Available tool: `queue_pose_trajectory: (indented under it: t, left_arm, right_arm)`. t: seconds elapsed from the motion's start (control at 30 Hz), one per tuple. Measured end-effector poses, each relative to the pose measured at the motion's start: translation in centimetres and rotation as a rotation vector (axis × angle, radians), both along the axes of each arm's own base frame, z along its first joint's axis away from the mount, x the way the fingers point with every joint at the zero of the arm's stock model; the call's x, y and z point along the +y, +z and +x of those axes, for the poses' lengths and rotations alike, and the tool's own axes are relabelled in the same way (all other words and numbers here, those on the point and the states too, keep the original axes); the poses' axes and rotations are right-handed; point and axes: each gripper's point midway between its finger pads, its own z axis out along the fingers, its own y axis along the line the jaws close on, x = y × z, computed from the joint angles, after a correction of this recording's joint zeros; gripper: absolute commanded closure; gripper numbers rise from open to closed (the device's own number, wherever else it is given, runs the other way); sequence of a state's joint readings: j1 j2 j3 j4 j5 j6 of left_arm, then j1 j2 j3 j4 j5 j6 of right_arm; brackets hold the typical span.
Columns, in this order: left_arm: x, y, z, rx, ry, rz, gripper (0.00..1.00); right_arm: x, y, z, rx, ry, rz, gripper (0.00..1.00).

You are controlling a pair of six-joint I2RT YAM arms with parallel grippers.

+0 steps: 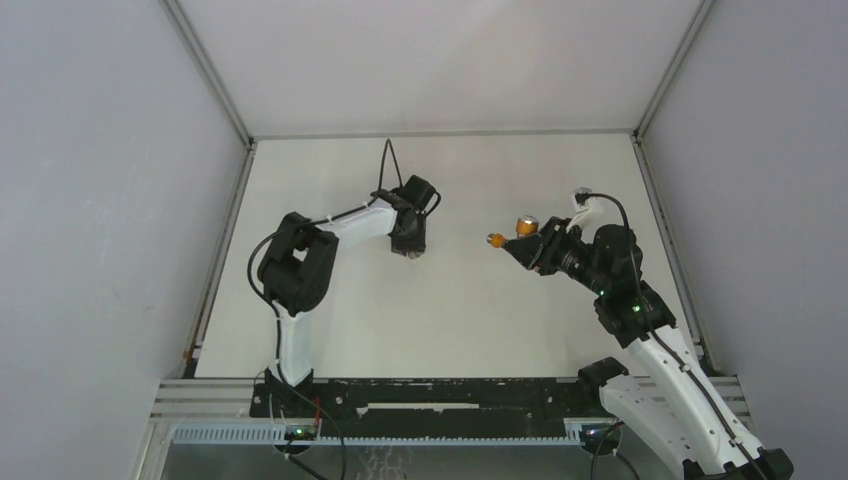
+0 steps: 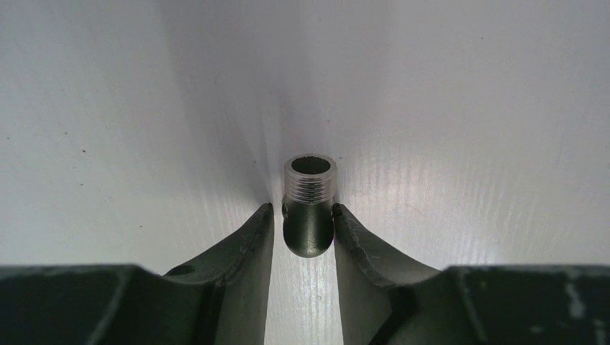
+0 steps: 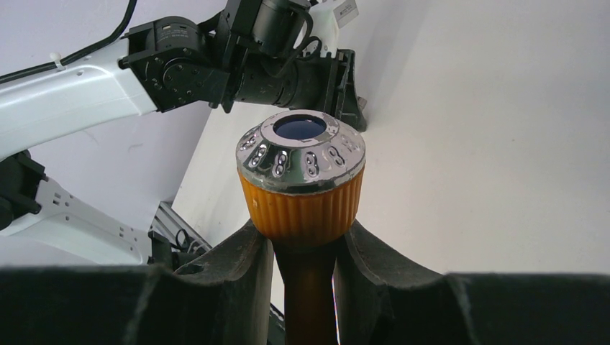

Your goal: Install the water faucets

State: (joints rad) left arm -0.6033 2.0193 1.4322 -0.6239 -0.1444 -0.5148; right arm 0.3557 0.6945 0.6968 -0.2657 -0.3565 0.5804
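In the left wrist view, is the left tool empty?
No, the left tool holds the grey threaded fitting between its fingers, with the open threaded end sticking out past the tips.

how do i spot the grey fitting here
Find the left arm over the white table. Pinched between its jaws is the grey fitting: a short threaded metal tube with a rounded end, unlike the chrome-capped orange tap the right arm holds.

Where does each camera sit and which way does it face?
Top external: above and behind, facing down at the table; both arms show.
Left wrist: faces along its fingers gripping the grey fitting.
Right wrist: faces along its fingers gripping the orange tap body, left arm beyond.
Shared: tap body and left arm, in top and right wrist.
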Motion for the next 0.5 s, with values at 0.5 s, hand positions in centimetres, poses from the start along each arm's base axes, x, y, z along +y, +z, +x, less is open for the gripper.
queue_pose_trajectory:
  t: [0.5]
  left_arm:
    - [-0.06, 0.18, 0.08, 0.011, -0.023, -0.001, 1.00]
  right_arm:
    - [0.18, -0.12, -0.11, 0.004, 0.014, -0.001, 1.00]
